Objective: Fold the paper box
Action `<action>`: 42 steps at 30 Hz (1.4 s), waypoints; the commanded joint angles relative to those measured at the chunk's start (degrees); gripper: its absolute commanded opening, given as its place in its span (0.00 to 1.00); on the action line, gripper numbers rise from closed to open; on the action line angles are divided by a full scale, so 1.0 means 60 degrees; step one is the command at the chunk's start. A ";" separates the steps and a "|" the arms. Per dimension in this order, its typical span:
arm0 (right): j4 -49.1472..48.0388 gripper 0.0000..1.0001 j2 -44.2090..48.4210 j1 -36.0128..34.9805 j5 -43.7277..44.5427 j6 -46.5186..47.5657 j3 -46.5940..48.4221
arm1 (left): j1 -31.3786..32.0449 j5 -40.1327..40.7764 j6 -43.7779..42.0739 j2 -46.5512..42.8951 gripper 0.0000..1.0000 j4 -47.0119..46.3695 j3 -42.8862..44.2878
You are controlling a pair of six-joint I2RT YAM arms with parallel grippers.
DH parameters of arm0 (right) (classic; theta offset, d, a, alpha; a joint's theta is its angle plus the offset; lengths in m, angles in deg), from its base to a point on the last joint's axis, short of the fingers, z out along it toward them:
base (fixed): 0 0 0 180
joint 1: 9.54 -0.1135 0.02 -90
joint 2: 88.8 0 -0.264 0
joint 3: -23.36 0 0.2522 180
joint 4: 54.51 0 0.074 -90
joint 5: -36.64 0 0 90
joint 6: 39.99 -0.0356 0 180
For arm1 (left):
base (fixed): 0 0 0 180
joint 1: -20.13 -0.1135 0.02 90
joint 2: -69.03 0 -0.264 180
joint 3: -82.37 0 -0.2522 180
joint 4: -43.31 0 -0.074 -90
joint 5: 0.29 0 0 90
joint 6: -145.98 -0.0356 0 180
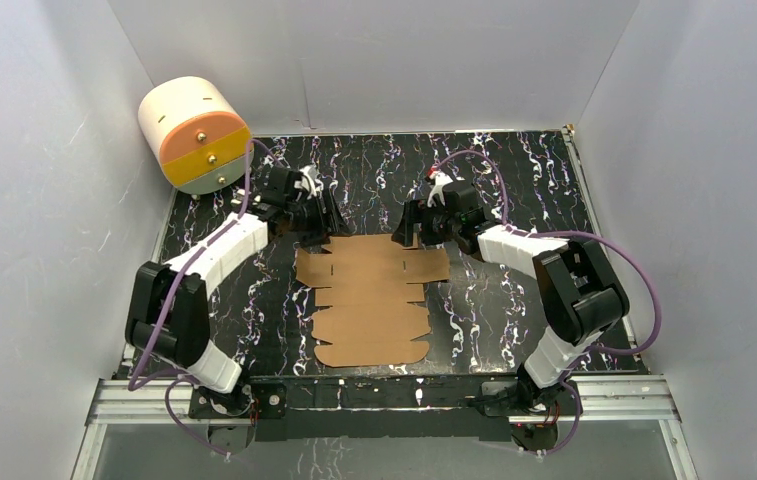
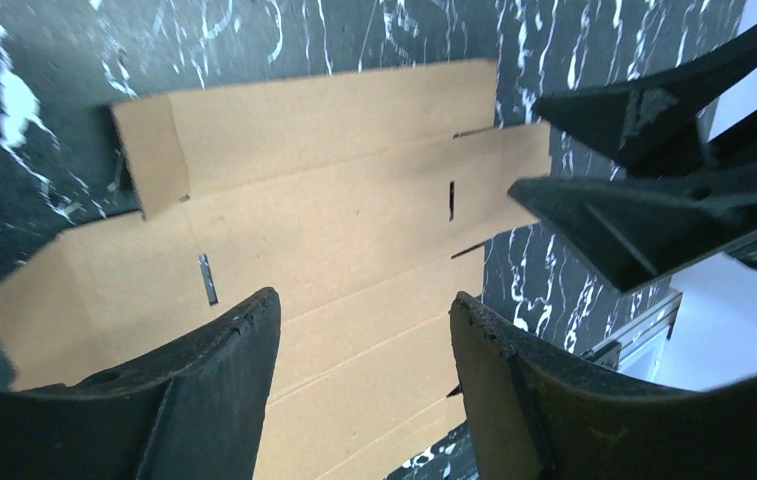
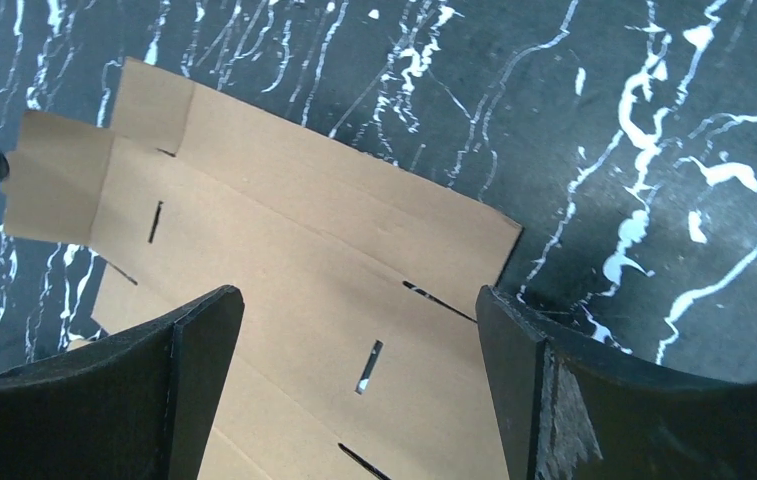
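The paper box (image 1: pixel 369 300) is a flat brown die-cut cardboard sheet with flaps, slots and creases, lying on the black marbled table (image 1: pixel 514 180). My left gripper (image 1: pixel 316 230) hovers over the sheet's far left corner. In the left wrist view it (image 2: pixel 364 315) is open, with bare cardboard (image 2: pixel 334 200) showing between the fingers. My right gripper (image 1: pixel 409 230) hangs over the far right corner. In the right wrist view it (image 3: pixel 359 305) is open wide above the sheet (image 3: pixel 284 250), holding nothing. The right gripper's black fingers (image 2: pixel 644 215) also show in the left wrist view.
A cream, orange and yellow cylindrical drawer unit (image 1: pixel 194 135) leans at the far left corner. White walls (image 1: pixel 44 200) close in the table on three sides. A metal rail (image 1: pixel 384 395) runs along the near edge by the arm bases.
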 commanded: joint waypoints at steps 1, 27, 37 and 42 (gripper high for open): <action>0.0120 0.95 0.0043 0.0152 0.0677 -0.0170 0.0126 | 0.0330 -0.0048 0.0192 0.0089 0.61 -0.0583 -0.0320; -0.0126 0.55 -0.1257 0.0373 -0.0622 -0.1240 0.0684 | 0.0692 0.0165 0.0119 0.2743 0.57 -0.1972 0.0069; 0.0149 0.37 -0.0812 0.0268 -0.0844 -0.1101 0.0950 | 0.0820 0.0320 0.0229 0.3038 0.56 -0.1962 -0.0167; 0.0149 0.37 -0.0749 0.0106 -0.1057 -0.1093 0.1135 | 0.0880 0.0349 0.0251 0.3109 0.56 -0.1971 -0.0278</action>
